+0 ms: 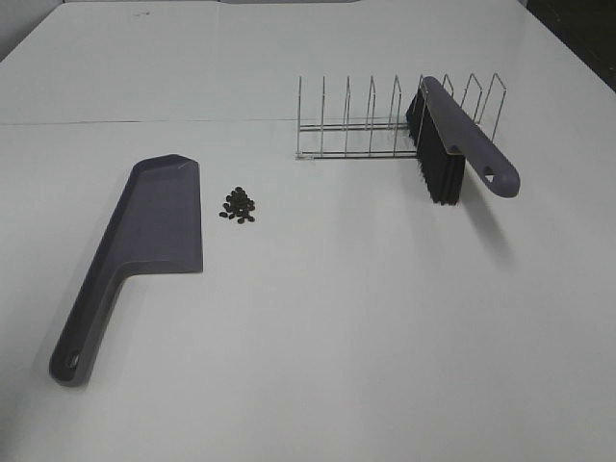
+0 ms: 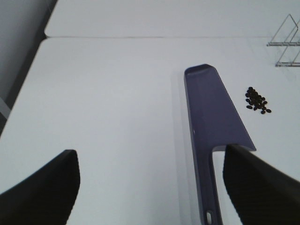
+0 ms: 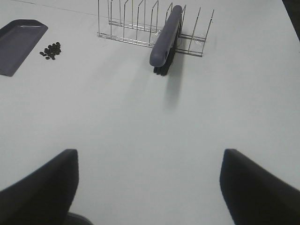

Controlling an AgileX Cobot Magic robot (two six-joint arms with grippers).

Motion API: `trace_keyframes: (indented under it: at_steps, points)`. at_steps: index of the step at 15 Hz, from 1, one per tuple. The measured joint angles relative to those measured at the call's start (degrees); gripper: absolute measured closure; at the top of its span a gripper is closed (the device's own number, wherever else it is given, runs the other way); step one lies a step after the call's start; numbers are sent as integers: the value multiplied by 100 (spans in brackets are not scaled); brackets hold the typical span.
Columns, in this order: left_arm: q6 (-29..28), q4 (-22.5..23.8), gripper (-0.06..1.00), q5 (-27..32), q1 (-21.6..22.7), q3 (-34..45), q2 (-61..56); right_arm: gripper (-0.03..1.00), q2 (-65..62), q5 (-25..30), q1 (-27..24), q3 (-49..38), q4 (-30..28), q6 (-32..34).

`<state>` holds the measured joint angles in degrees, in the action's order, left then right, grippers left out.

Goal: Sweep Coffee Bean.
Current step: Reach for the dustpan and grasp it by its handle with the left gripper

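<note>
A small heap of dark coffee beans (image 1: 239,205) lies on the white table, just right of the grey-purple dustpan (image 1: 144,241), which lies flat with its handle toward the near edge. The beans (image 2: 258,100) and dustpan (image 2: 213,117) also show in the left wrist view, the beans (image 3: 50,51) in the right wrist view. The grey-purple brush (image 1: 452,144) leans in a wire rack (image 1: 385,120) at the back right, bristles down. My left gripper (image 2: 150,187) is open, back from the dustpan handle. My right gripper (image 3: 147,187) is open over bare table, well short of the brush (image 3: 166,37).
The wire rack (image 3: 140,28) has several upright dividers and holds only the brush. A seam in the tabletop (image 1: 144,121) runs across behind the dustpan. Neither arm shows in the high view.
</note>
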<state>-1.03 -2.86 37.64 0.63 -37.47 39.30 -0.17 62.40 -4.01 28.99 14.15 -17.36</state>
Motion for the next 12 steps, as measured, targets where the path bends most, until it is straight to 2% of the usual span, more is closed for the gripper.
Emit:
trace_keyframes:
  at_steps: [3, 8, 11, 12]
  points:
    - [258, -584, 18, -40, -11, -682, 1954, 24, 0, 0, 0, 0, 0, 0]
    - [223, -682, 18, 143, -464, -1438, 4016, 24, 0, 0, 0, 0, 0, 0]
    - [-23, -728, 18, 613, -625, -1942, 5351, 24, 0, 0, 0, 0, 0, 0]
    - [-29, -751, 18, 642, -625, -1965, 5472, 24, 0, 0, 0, 0, 0, 0]
